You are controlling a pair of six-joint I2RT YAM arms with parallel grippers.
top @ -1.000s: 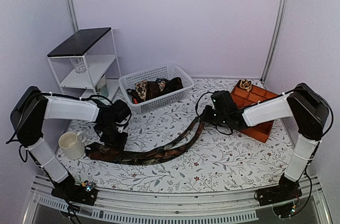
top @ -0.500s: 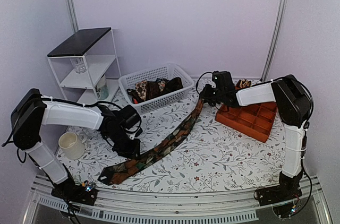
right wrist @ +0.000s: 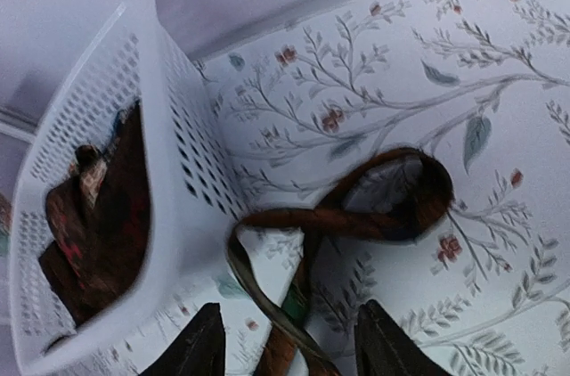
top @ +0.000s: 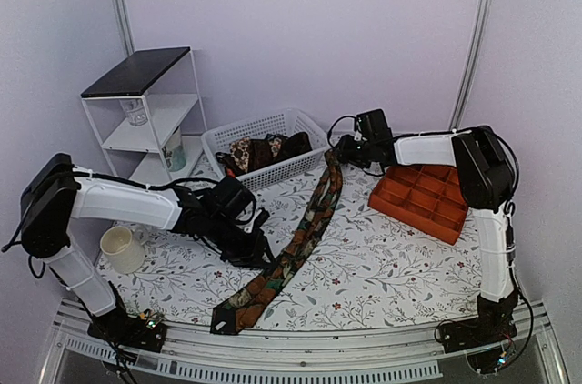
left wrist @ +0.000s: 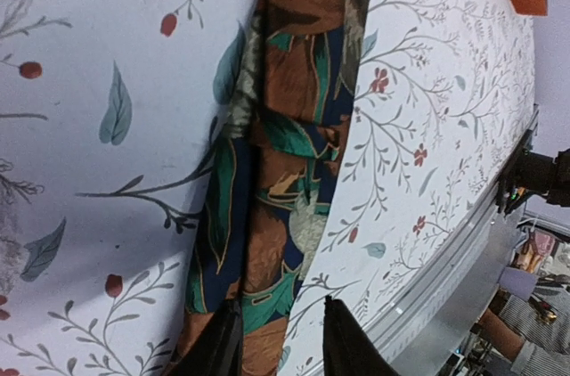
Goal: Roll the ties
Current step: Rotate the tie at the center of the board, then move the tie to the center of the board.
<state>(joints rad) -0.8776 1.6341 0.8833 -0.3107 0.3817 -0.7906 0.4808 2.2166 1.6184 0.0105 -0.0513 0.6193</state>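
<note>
Tie [top: 307,220] lies diagonally on desk [top: 391,266], far edge to near edge. Left end effector [left wrist: 276,336] hovers over it; right end effector [right wrist: 289,345] stands apart. The far end lies looped, so a roll could start crooked.

The tie [top: 300,238] has swung its far end beside the basket [top: 273,176], and the right jaws have opened.

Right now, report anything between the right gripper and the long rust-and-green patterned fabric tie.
Nothing visible does. The right gripper hangs open over the looped tie; the white mesh basket stands beside it.
</note>
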